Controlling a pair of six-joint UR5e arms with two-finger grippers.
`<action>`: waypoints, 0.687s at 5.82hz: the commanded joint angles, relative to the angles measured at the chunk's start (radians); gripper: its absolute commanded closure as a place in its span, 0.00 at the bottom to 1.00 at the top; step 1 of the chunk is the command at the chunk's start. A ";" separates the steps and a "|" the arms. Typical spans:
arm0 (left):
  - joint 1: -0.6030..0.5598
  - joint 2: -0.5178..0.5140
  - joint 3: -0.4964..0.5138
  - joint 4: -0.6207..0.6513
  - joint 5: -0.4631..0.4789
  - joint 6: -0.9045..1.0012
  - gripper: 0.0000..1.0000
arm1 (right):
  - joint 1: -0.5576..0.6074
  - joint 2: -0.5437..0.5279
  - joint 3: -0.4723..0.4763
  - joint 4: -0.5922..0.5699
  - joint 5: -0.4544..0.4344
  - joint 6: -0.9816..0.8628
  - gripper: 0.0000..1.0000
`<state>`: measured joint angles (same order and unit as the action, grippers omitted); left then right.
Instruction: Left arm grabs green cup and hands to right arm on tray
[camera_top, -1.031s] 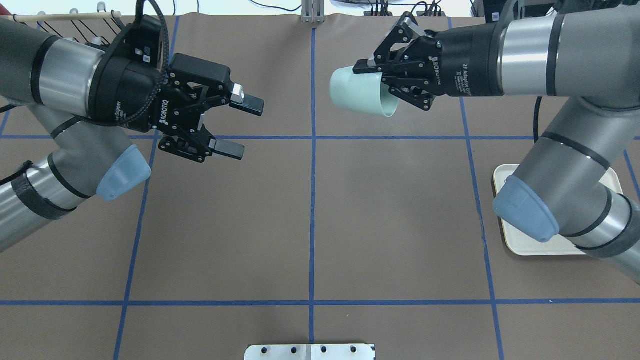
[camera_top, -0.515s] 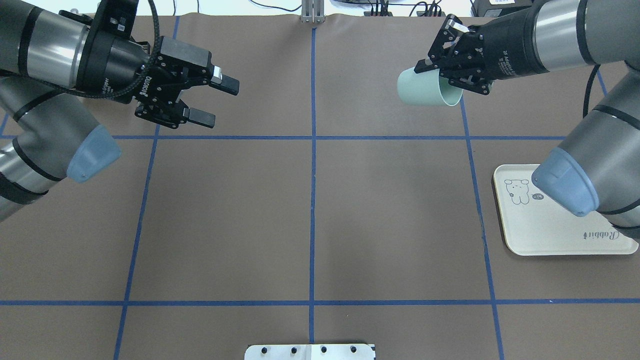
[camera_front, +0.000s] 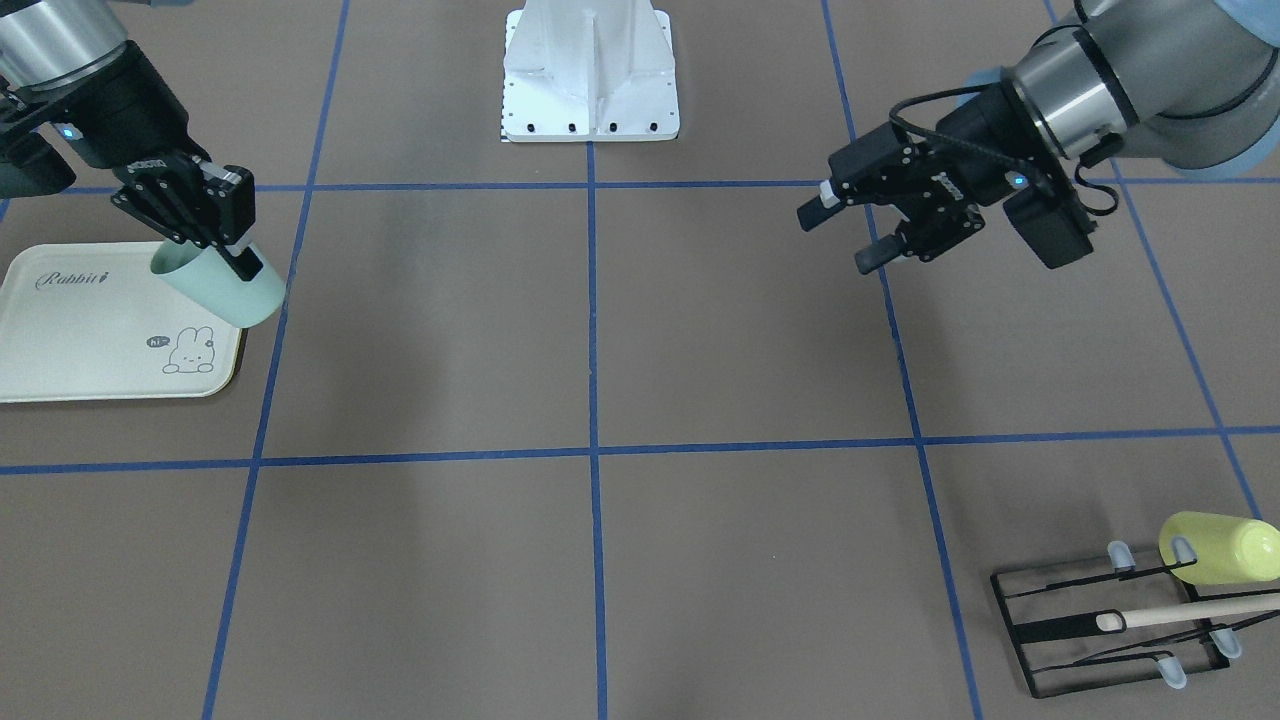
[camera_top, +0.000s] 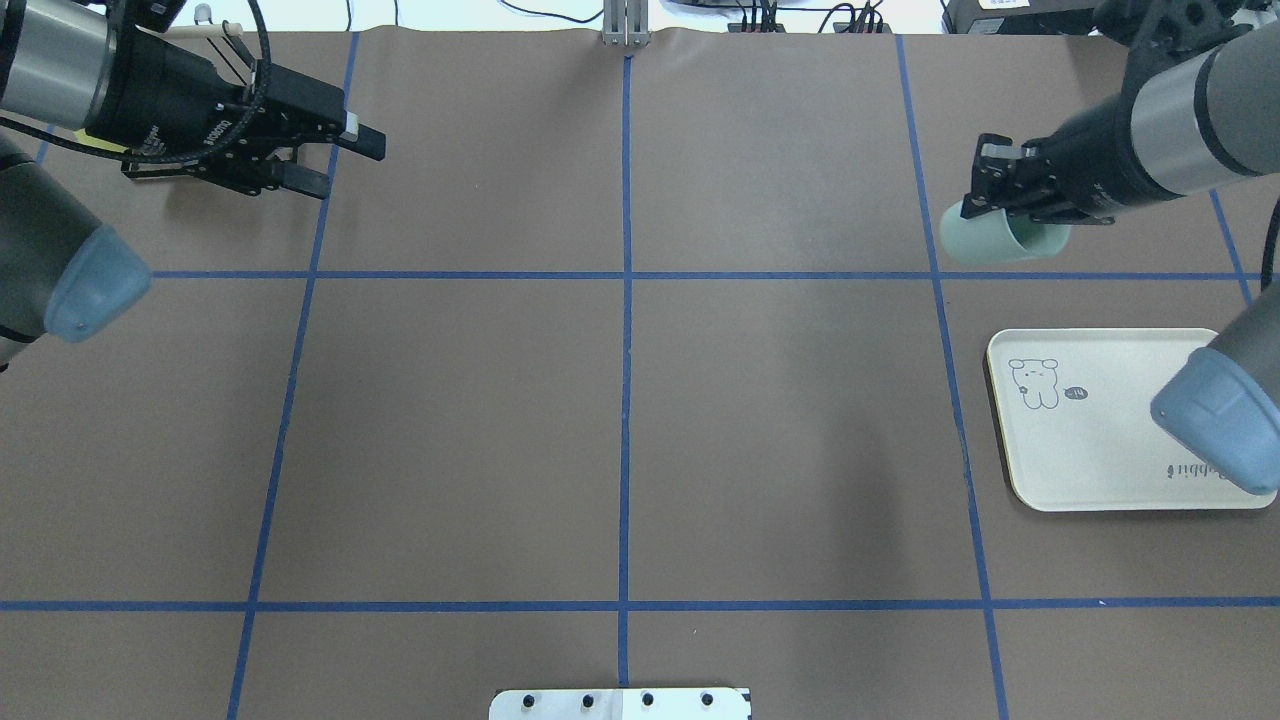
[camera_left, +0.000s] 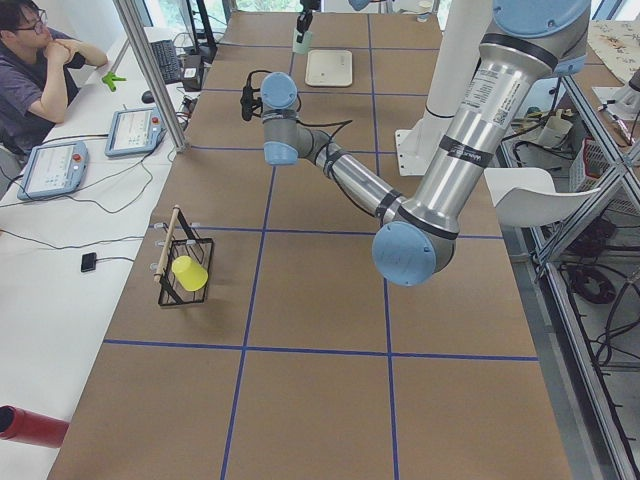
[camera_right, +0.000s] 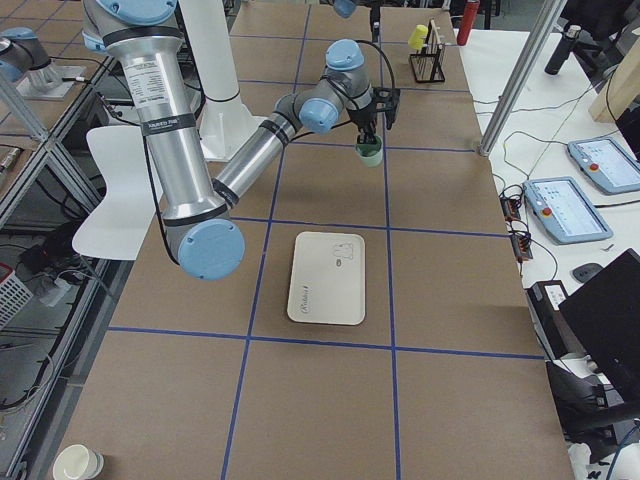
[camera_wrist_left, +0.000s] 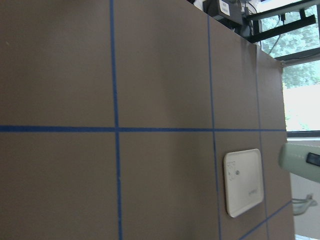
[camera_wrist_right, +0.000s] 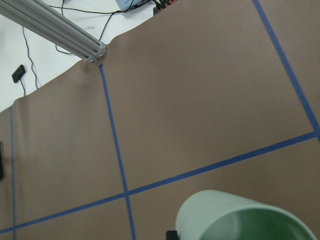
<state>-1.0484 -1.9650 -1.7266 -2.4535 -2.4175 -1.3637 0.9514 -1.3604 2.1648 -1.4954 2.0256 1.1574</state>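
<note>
My right gripper (camera_top: 1012, 205) is shut on the pale green cup (camera_top: 992, 243) and holds it tilted above the table, past the far left corner of the cream tray (camera_top: 1090, 460). In the front-facing view the cup (camera_front: 218, 286) hangs from the right gripper (camera_front: 232, 252) over the edge of the tray (camera_front: 80, 330). The cup's rim fills the bottom of the right wrist view (camera_wrist_right: 240, 220). My left gripper (camera_top: 335, 165) is open and empty at the far left of the table; it also shows in the front-facing view (camera_front: 840, 238).
A black wire rack (camera_front: 1100, 625) with a yellow-green cup (camera_front: 1220, 548) and a wooden stick stands at the table's far left corner. The robot's white base plate (camera_front: 590, 70) is at the near middle. An operator (camera_left: 40, 60) sits beside the table.
My right gripper has carried the green cup to the right and lower, toward the tray's side. My left arm has drawn back to the far left, still open.
</note>
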 joint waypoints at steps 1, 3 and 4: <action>-0.048 0.151 -0.002 0.103 0.107 0.352 0.00 | 0.010 -0.136 0.056 -0.094 -0.039 -0.291 1.00; -0.181 0.263 -0.013 0.351 0.109 0.887 0.00 | 0.021 -0.195 0.056 -0.201 -0.024 -0.517 1.00; -0.232 0.325 -0.008 0.422 0.107 1.092 0.00 | 0.018 -0.245 0.043 -0.194 -0.033 -0.575 1.00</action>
<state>-1.2317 -1.7000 -1.7377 -2.1079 -2.3104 -0.4800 0.9708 -1.5641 2.2167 -1.6780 1.9980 0.6513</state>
